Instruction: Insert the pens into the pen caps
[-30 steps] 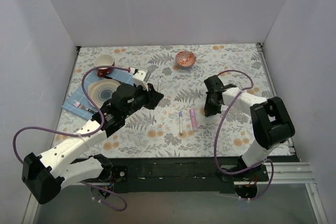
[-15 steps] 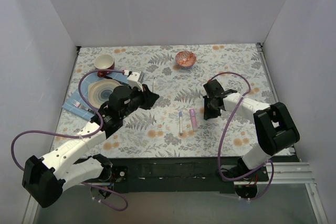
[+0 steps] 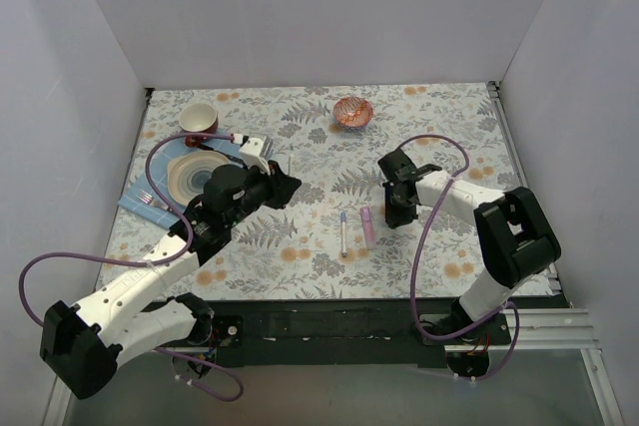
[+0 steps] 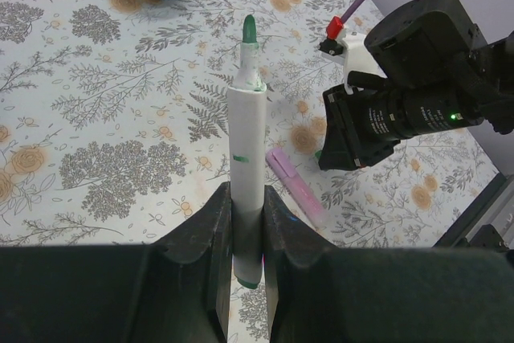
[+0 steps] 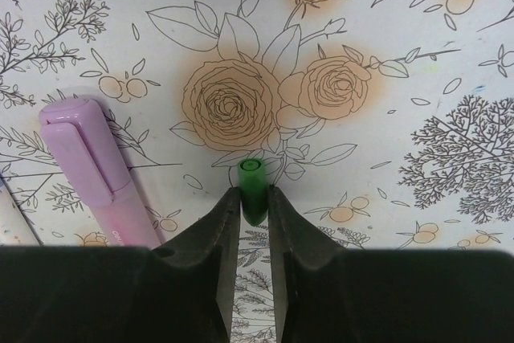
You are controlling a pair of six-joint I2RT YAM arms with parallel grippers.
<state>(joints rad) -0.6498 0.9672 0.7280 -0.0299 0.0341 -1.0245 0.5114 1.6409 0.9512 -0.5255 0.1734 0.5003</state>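
Left gripper [image 4: 247, 198] was clenched on the green pen [image 4: 244, 134]: white barrel, bare green tip sticking out past the fingers. It was held off the table, well apart from the pink marker [image 3: 367, 227], on the left arm's side of it. Right gripper [image 5: 251, 198] sat just beside the pink marker on the other side, low over the tablecloth [image 5: 418, 54]. Its fingers [image 5: 217, 230] pinched the green cap [image 5: 252, 182], whose open end seemed to face away from the wrist. A slim blue-capped pen [image 3: 342, 231] lay just beside the marker. Both looked capped already.

Step in hand, my read: mate green tip with green cap. To do it well:
- Put barrel and cap on one axis, opening facing the tip.
- Close in slowly.
- Keep both grips firm so the cap can't twist.
- Push until seated.
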